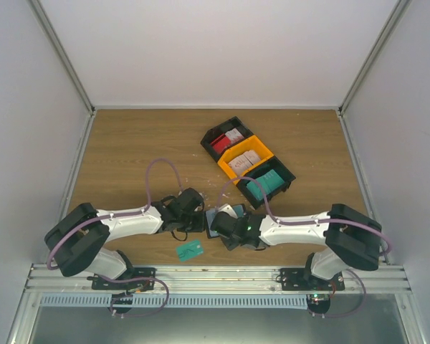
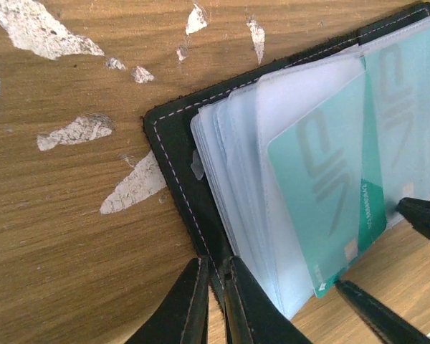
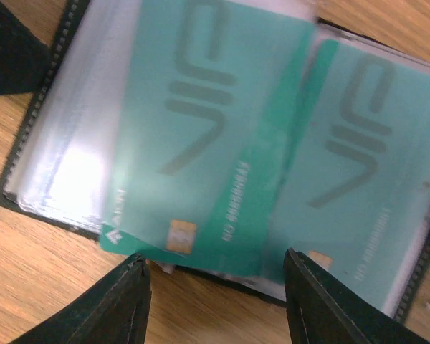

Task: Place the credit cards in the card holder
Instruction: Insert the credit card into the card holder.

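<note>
On the wooden table (image 1: 129,143), at 7 o'clock from the row of bins (image 1: 231,153), the black card holder (image 2: 173,154) is kept splayed open. Its cover edge is pinched at 9 o'clock by the closed left gripper (image 2: 215,304), so the sleeves are steadied. A teal card (image 3: 201,136) is lodged partway into a clear sleeve. Its free edge is bracketed by the parted right gripper (image 3: 215,259), apparently without contact, though the view is blurred. A second teal card (image 3: 365,172) is sleeved at 3 o'clock. A spare teal card (image 1: 190,250) is left on the table at 7 o'clock of the holder.
</note>
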